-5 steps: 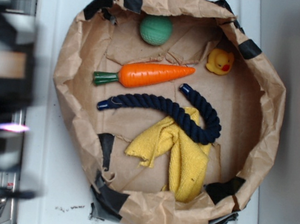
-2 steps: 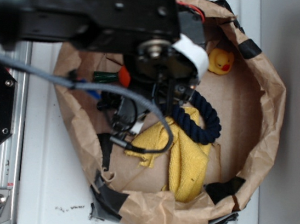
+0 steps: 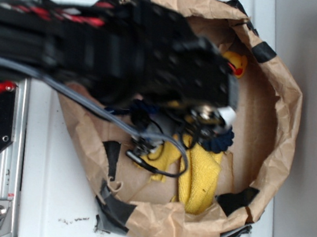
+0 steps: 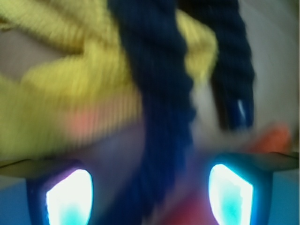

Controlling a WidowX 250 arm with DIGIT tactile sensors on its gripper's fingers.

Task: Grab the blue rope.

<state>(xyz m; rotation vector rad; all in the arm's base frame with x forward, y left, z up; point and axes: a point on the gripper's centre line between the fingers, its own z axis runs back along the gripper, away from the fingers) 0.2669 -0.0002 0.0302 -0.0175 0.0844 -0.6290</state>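
The blue rope point(image 4: 159, 93) runs down the middle of the wrist view, thick, dark navy and twisted, with one glossy capped end at the right. It passes between the two glowing fingertips point(image 4: 70, 197) of my gripper point(image 4: 150, 197), which stand wide apart, open, with a gap on each side of the rope. In the exterior view the black arm covers most of the rope; only its bend point(image 3: 223, 140) shows past the wrist. The gripper itself is hidden there under the arm.
A yellow cloth point(image 3: 200, 179) lies under and beside the rope inside a crumpled brown paper bag point(image 3: 274, 128) with raised walls. A yellow duck point(image 3: 237, 63) peeks out near the far wall. An orange shape point(image 4: 274, 138) shows beside the right finger.
The arm has swept in from the left over the bag and moved further right and down over the rope, now covering the carrot and the green ball.
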